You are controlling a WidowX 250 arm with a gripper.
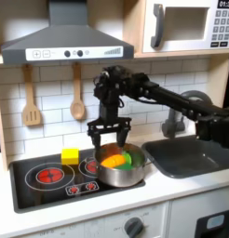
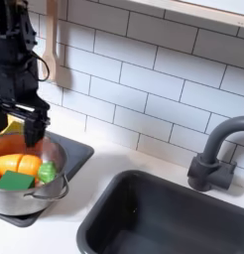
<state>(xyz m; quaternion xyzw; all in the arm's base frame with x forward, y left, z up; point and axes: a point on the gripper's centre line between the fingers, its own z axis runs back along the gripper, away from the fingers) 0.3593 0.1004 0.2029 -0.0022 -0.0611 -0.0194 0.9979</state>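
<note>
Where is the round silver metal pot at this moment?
The round silver metal pot sits on the black toy stove, at its right edge in the first exterior view, directly below the black gripper and left of the grey sink.

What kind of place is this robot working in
Most likely a toy play kitchen: a stovetop with red burners, a range hood, a microwave and a dark sink beside a white tile wall.

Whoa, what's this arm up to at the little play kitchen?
A black robot arm hangs its gripper, jaws spread open, just above a metal pot on the toy stove. The pot holds an orange toy and green pieces. A yellow block sits on the stove beside it. The sink lies alongside.
</note>
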